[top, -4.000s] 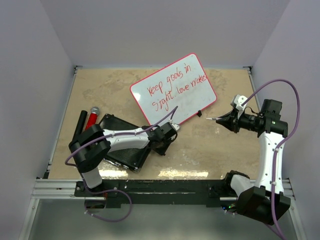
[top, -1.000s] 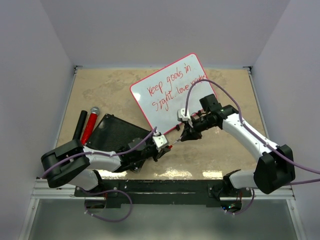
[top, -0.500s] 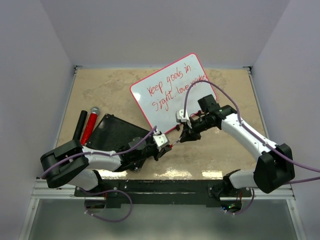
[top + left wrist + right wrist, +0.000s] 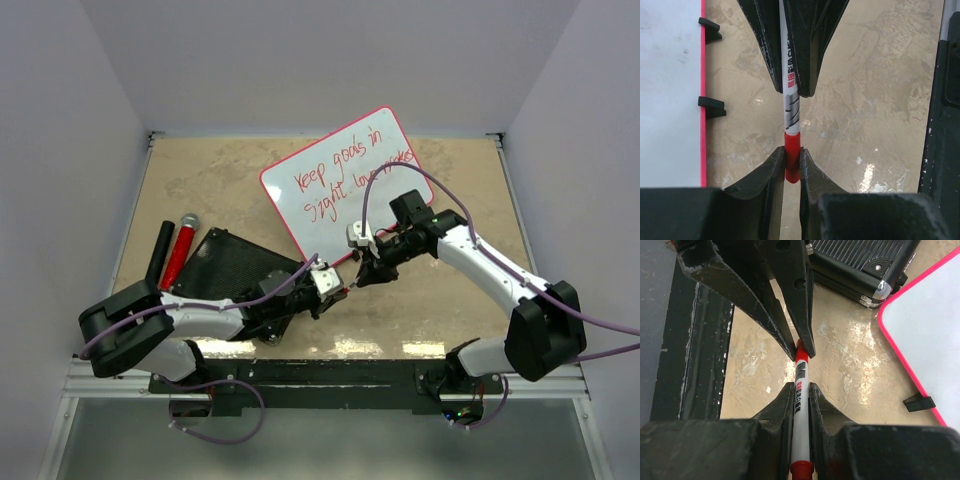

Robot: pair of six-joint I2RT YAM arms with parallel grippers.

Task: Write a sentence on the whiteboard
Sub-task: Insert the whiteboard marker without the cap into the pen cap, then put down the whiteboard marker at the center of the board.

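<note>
Whiteboard (image 4: 390,205): flat, long axis near-left to far-right
Sentence (image 4: 345,172): same slant
Left gripper (image 4: 792,157): pinching marker (image 4: 791,105) red end
Right gripper (image 4: 800,392): clamping marker barrel
Table (image 4: 215,190): mottled beige
Walls (image 4: 320,60): pale

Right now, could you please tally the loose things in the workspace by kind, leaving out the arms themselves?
Whiteboard: 1
Marker, gripped between the left gripper and the right gripper: 1
Black ribbed case: 1
Things lying left of the case: 2, a black stick and a red microphone
Total: 5
</note>
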